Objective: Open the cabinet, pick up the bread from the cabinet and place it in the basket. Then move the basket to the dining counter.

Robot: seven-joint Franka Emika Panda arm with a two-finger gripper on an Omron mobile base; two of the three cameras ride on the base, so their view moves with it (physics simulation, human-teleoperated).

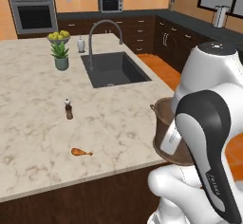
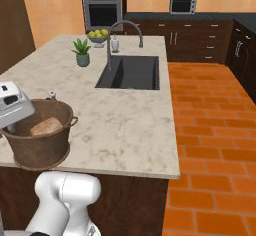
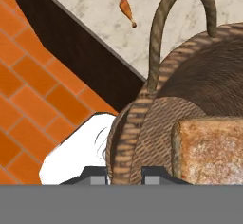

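The basket [image 2: 41,139] sits at the near edge of the worktop [image 2: 125,125], partly over the edge by the look of the hand view; the bread [image 2: 46,126] lies inside it, tilted against the wall; the gripper [image 3: 124,174] is clenched on the basket's rim, one finger inside and one outside. The weave looks stiff and light, the bread adding little weight; held at one side of the rim it will likely tilt away from the grip, so a level, slow carry suits it; the arched handle [image 3: 178,23] may be a steadier hold. A drumstick [image 1: 81,152] lies well apart.
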